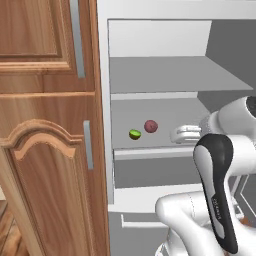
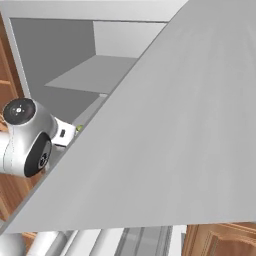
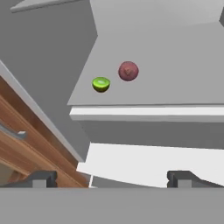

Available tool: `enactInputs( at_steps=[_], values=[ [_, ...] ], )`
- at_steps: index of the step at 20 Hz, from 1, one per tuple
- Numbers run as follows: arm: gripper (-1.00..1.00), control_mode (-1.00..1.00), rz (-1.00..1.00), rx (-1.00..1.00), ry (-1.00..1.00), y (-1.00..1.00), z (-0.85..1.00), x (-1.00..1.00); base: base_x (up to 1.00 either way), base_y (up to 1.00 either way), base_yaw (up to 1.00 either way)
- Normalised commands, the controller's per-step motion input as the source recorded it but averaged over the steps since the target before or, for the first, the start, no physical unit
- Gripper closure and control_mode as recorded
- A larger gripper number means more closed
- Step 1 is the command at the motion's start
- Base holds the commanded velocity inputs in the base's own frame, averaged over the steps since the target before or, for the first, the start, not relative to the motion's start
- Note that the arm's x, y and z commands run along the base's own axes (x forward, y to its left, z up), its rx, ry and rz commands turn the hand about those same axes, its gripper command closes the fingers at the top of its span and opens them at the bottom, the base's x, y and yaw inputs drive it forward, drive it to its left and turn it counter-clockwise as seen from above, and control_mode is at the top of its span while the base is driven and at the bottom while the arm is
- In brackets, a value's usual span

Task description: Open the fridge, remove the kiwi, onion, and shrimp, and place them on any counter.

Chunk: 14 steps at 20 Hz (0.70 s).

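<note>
Brown wooden cabinet (image 1: 50,125) with arched panel doors and grey bar handles (image 1: 88,145); wooden floor (image 1: 10,235) at lower left.

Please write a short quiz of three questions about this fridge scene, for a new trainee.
1. True or false: the fridge is already open.
2. Which item lies to the left in the left base view: A) the kiwi, B) the onion?
3. Fill in: the gripper is ____ and holds nothing.

Key:
1. True. The shelves are exposed.
2. A. The kiwi lies left of the onion, both on the same shelf, slightly apart.
3. Open. Its fingertips stand wide apart, short of the shelf.
</note>
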Motion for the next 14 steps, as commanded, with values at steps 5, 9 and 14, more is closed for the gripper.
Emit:
enactInputs(
  at_steps=[5,9,14],
  values=[
    [-1.0,-1.0,0.01,0.0,0.02,0.11,-0.37,0.18,0.0,0.0,0.0],
    [-1.0,-1.0,0.0,0.0,0.03,0.16,-0.25,0.34,0.0,0.0,0.0],
    [-1.0,-1.0,0.0,0.0,0.03,0.18,-0.24,0.34,0.0,0.0,0.0]
  ],
)
